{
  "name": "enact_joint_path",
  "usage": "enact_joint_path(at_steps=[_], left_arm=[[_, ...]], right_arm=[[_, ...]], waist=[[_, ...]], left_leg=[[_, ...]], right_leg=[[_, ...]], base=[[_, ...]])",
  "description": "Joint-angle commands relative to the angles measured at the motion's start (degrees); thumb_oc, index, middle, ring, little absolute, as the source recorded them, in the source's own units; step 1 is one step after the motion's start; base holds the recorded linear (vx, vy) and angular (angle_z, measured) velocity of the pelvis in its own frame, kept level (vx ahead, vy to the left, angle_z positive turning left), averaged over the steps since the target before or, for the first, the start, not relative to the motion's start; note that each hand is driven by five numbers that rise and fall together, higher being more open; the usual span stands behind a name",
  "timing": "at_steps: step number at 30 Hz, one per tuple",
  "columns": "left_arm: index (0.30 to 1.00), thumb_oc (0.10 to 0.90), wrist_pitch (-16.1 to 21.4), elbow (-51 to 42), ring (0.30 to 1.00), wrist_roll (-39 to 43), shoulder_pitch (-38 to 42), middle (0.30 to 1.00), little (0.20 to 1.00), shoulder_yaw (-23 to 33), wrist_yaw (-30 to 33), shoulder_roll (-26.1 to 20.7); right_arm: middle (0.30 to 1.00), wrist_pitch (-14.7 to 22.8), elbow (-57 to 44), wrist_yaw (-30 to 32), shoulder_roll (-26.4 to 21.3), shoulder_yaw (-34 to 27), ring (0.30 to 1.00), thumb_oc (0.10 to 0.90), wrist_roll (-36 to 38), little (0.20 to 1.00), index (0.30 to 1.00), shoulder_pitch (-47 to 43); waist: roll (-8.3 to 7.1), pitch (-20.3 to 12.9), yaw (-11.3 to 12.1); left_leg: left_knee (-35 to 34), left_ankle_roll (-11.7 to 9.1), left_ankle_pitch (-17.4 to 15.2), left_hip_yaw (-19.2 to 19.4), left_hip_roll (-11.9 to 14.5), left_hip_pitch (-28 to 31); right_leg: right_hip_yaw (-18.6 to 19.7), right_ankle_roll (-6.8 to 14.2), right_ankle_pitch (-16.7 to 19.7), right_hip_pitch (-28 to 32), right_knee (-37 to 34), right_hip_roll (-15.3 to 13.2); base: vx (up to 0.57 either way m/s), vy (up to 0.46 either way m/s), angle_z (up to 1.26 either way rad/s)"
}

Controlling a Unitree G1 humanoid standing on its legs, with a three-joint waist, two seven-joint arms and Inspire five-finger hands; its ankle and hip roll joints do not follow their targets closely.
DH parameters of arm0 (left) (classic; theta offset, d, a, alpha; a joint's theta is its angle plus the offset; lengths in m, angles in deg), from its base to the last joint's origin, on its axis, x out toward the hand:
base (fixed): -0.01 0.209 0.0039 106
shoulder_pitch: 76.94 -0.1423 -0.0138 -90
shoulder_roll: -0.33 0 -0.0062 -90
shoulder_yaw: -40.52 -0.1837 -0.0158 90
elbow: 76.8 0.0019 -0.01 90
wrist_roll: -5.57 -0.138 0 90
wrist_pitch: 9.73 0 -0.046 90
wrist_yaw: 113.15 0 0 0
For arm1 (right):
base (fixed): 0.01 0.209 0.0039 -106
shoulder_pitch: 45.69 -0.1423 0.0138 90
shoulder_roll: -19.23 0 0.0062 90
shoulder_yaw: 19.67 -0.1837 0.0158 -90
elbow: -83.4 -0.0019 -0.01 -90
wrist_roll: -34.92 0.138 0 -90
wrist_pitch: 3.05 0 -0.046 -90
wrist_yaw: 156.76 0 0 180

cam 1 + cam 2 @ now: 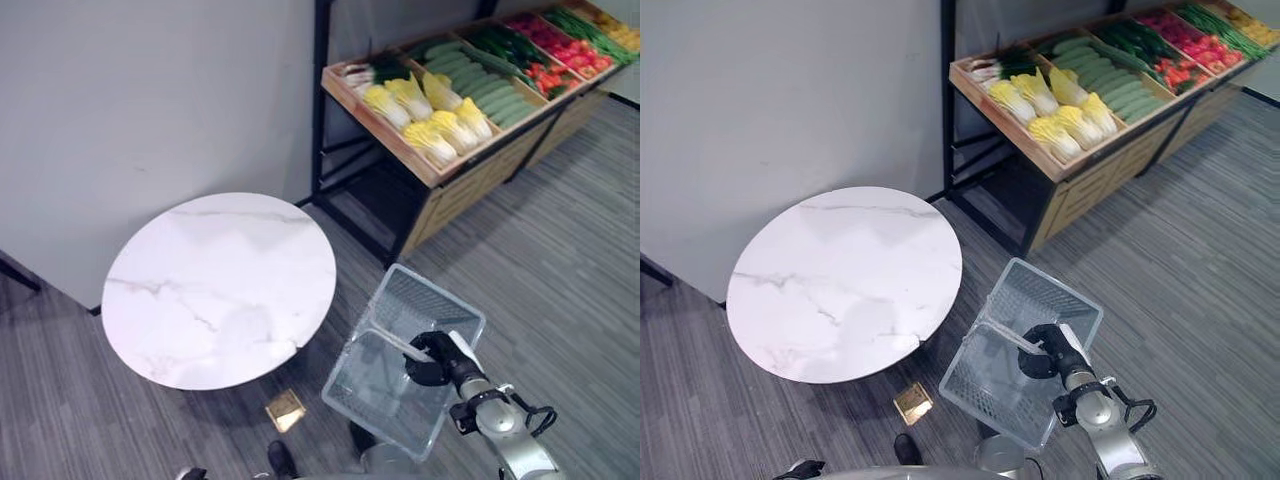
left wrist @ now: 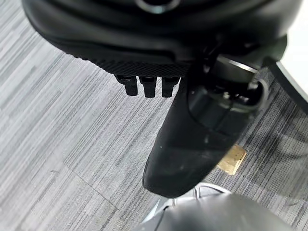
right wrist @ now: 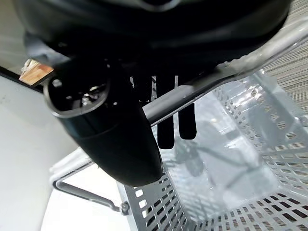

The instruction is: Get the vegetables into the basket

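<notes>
the vegetables (image 1: 480, 85) are all up on a slanted wooden display shelf (image 1: 455, 185) at the far right of the scene, well apart from everything near the robot. they lie in divided compartments: pale yellow-and-white cabbages (image 1: 430, 115) fill the nearest-left section, with a few white-stemmed greens (image 1: 362, 72) at its far left corner; next to the right come long light green cucumbers (image 1: 490, 85), then dark green leafy ones (image 1: 505, 42), then red ones (image 1: 565, 45) too small to name, then more green (image 1: 1215, 20) and a little yellow (image 1: 622, 32) at the far right end.

the basket (image 1: 375, 390) is a clear, pale grey plastic shopping basket with perforated walls and a grey bar handle (image 3: 163, 103). it hangs tilted just right of the round white marble table (image 1: 215, 290), above the grey striped carpet (image 1: 560, 250), and its inside is bare, as the right wrist view confirms.

the right hand (image 1: 435, 360) comes in from the lower right and sits over the middle of the basket's opening, its fingers (image 3: 187, 127) curled round the handle bar, thumb on the other side, so the basket hangs from it. the left hand (image 2: 144, 72) shows in its own wrist view, hanging low over the carpet with its fingers (image 2: 147, 86) spread open and gripping nothing. a small tan square (image 1: 286, 408) lies on the carpet near the table's near edge.
</notes>
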Motion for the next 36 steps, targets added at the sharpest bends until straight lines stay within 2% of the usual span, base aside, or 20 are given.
enact_joint_path(at_steps=[1,2,3,4,6,9,17,22,24,27,30,32,35,36], left_arm=[[1.0,0.9,1.54,-0.37,1.0,-0.21,4.48,1.0,1.0,1.16,-0.53,1.98],[1.0,0.9,1.54,-0.37,1.0,-0.21,4.48,1.0,1.0,1.16,-0.53,1.98],[1.0,0.9,1.02,-1.33,1.0,1.07,4.71,1.0,1.0,2.51,0.68,0.66],[1.0,0.9,0.74,-1.6,1.0,1.1,4.2,1.0,1.0,3.06,0.7,0.52],[1.0,0.9,0.64,-1.62,1.0,1.01,4.09,1.0,1.0,3.31,0.63,0.4],[1.0,0.9,0.45,-1.45,1.0,-0.11,4.08,1.0,1.0,3.26,0.28,0.98],[1.0,0.9,0.19,-1.37,1.0,-0.6,4.03,1.0,1.0,2.82,0.47,2.07],[1.0,0.9,-0.02,-1.5,1.0,-0.19,4.29,1.0,1.0,2.38,0.75,2.41],[1.0,0.9,0.13,-2.53,1.0,1.15,4.78,1.0,1.0,2.37,1.32,2.41],[1.0,0.9,0.26,-2.91,1.0,1.94,4.98,1.0,1.0,2.43,1.65,2.41],[1.0,0.9,0.31,-4.36,1.0,2.91,5.46,1.0,1.0,1.45,1.84,2.59],[1.0,0.9,0.13,-3.94,1.0,1.73,6.32,1.0,1.0,0.08,1.39,2.67],[1.0,0.9,0.09,-3.54,1.0,1.66,6.64,1.0,1.0,0.23,1.37,2.78],[1.0,0.9,0.15,-3.69,1.0,2.43,6.57,1.0,1.0,0.49,1.65,2.92]], right_arm=[[0.3,6.94,-6.43,1.07,-2.15,-1.87,0.3,0.4,1.46,0.3,0.3,-10.87],[0.3,6.94,-6.43,1.07,-2.15,-1.87,0.3,0.4,1.46,0.3,0.3,-10.87],[0.3,6.66,-5.76,2.18,-1.94,1.65,0.3,0.4,-0.4,0.3,0.3,-14.46],[0.3,6.38,-5.33,1.9,-1.58,2.91,0.3,0.4,-0.51,0.3,0.3,-15.32],[0.3,5.97,-5.22,1.59,-1.55,2.92,0.3,0.4,-1.05,0.3,0.3,-14.99],[0.3,5.89,-6.28,1.14,-1.84,2.43,0.3,0.4,-1.42,0.3,0.3,-13.62],[0.3,5.77,-6.9,0.69,-3.01,1.68,0.3,0.4,-2.07,0.3,0.3,-10.57],[0.3,5.71,-6.51,0.88,-3.42,2.09,0.3,0.4,-3.08,0.3,0.3,-10.53],[0.3,5.54,-6.11,0.94,-3.56,2.42,0.3,0.4,-3.45,0.3,0.3,-10.56],[0.3,5.53,-5.62,1.05,-3.38,2.72,0.3,0.4,-3.52,0.3,0.3,-10.66],[0.3,5.03,-4.53,1.1,-3.33,2.8,0.3,0.4,-3.59,0.3,0.3,-9.49],[0.3,5.03,-3.64,1.59,-3.63,2.01,0.3,0.4,-3.3,0.3,0.3,-7.82],[0.3,5.38,-2.64,1.87,-4.49,1.46,0.3,0.4,-3.28,0.3,0.3,-6.8],[0.3,5.48,-2.4,1.95,-4.97,1.36,0.3,0.4,-3.23,0.3,0.3,-6.81]], waist=[[2.28,1.11,1.2],[2.28,1.11,1.2],[2.51,3.7,4.71],[1.88,3.28,6.31],[1.12,2.79,5.89],[0.82,2.43,5.61],[2.14,2.6,4.48],[2.69,2.84,3.97],[3.14,3.99,3.63],[3.27,4.29,3.64],[3.93,4.7,3.07],[5.21,4.77,1.7],[5.48,4.77,1.29],[5.37,5.15,1.58]], left_leg=[[0.92,-1.91,-4.95,-4.7,1.54,5.12],[0.92,-1.91,-4.95,-4.69,1.54,5.11],[3.72,-3.17,-5.15,2.41,5.48,4.6],[4.22,-3.46,-5.05,4.91,5.92,4.3],[3.49,-3.73,-4.67,5.2,5.43,4.81],[3.54,-3.98,-4.74,4.58,5.08,5.38],[2.77,-4.9,-4.42,3.59,5.97,7.13],[2.15,-5.17,-3.79,4.0,6.39,7.15],[2.16,-5.3,-3.44,4.77,7.22,6.96],[2.23,-5.5,-3.16,5.27,7.64,6.79],[2.41,-6.55,-2.06,5.79,9.02,6.37],[1.96,-8.14,-0.4,4.78,10.82,5.33],[5.98,-9.1,-0.96,3.33,12.16,4.03],[8.42,-9.38,-1.18,1.41,12.13,3.09]], right_leg=[[-2.49,3.75,2.72,2.79,3.38,0.7],[-2.49,3.75,2.72,2.78,3.38,0.7],[-24.85,2.79,3.54,1.57,6.56,-6.56],[-31.22,2.75,4.02,2.89,6.3,-8.58],[-29.37,2.9,4.9,2.4,4.69,-7.97],[-29.73,3.01,5.46,3.4,3.38,-8.11],[-29.25,2.4,3.39,5.17,2.8,-6.34],[-28.55,2.24,2.49,4.23,4.24,-5.73],[-27.87,2.02,1.59,1.67,7.51,-5.46],[-28.09,1.92,1.25,0.85,8.35,-5.35],[-28.33,1.31,0.62,0.15,8.27,-4.23],[-27.56,0.31,-0.55,-0.39,7.53,-2.19],[-27.14,-1.24,-1.6,0.92,6.05,-0.47],[-26.85,-1.58,-1.75,1.38,5.35,0.0]], base=[[0.0,0.0,-0.65],[-0.18,-0.146,-0.42],[-0.24,-0.167,-1.53],[-0.22,-0.174,-1.97],[0.03,-0.034,-1.33],[0.08,-0.06,0.14],[0.03,-0.044,0.0],[-0.01,-0.007,-0.04],[-0.05,-0.035,-0.11],[-0.03,-0.05,-0.27],[0.03,-0.172,-0.18],[0.05,-0.206,-0.07],[0.07,-0.159,0.0],[0.1,-0.114,-0.1]])
